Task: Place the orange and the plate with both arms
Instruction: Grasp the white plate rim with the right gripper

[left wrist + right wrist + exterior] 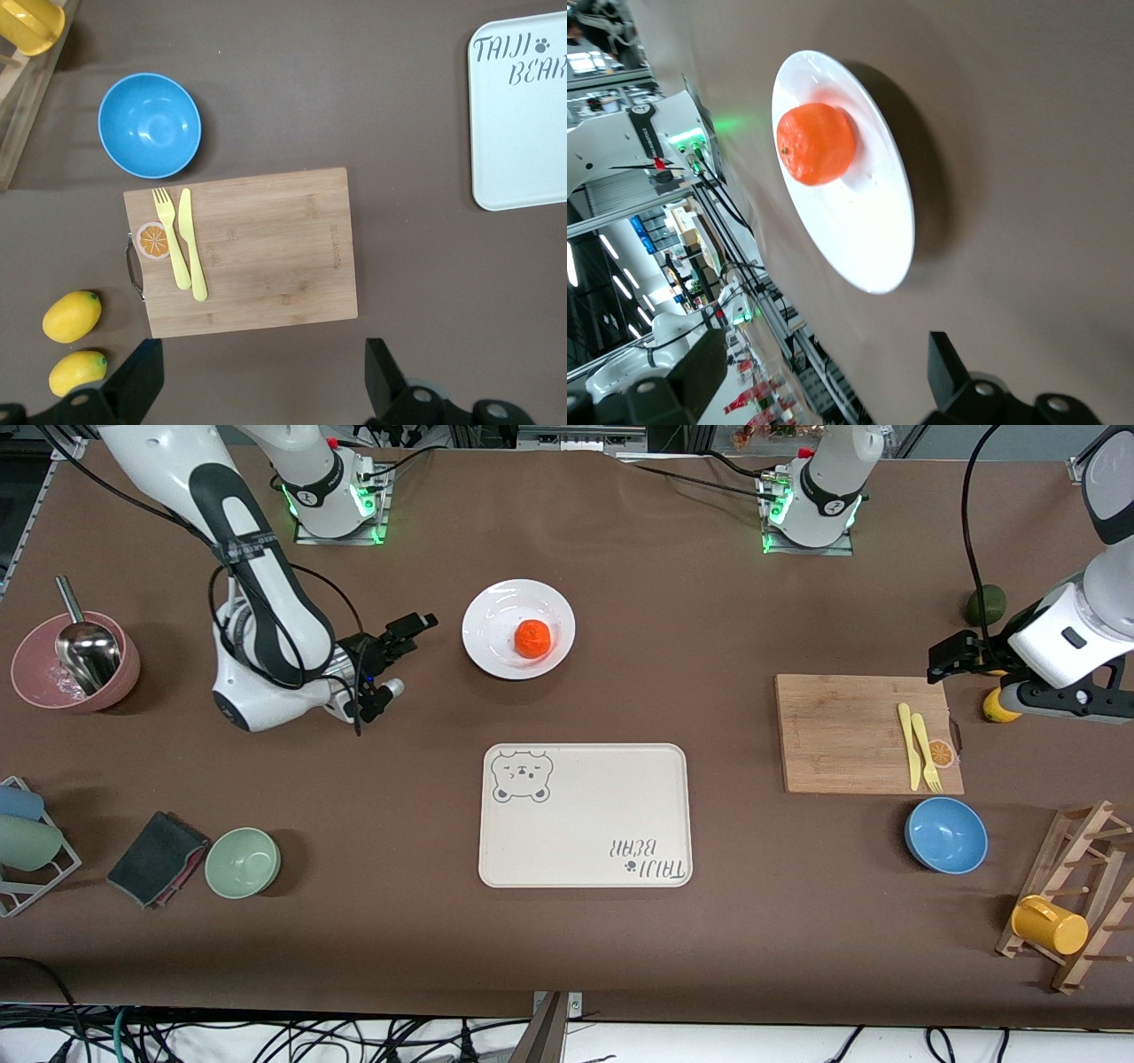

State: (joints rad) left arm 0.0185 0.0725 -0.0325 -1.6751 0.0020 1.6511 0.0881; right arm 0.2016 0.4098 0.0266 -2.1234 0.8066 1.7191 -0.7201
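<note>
Orange (532, 638) sits on the white plate (496, 615), which rests on the tabletop farther from the front camera than the bear tray (585, 815). Right hand (409, 636) hangs just beside the plate, fingers spread, holding nothing. Left hand (944, 657), also spread, hovers beside the cutting board (842, 731).

Glossy white plate (518, 630), dimpled orange (532, 638), matt wooden board (864, 732).

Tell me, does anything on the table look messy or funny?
Not really. The orange sits neatly on the plate, nothing is spilled or broken. One small oddity: the tray has its writing upside down from the front view, so it is turned toward the robots.
</note>
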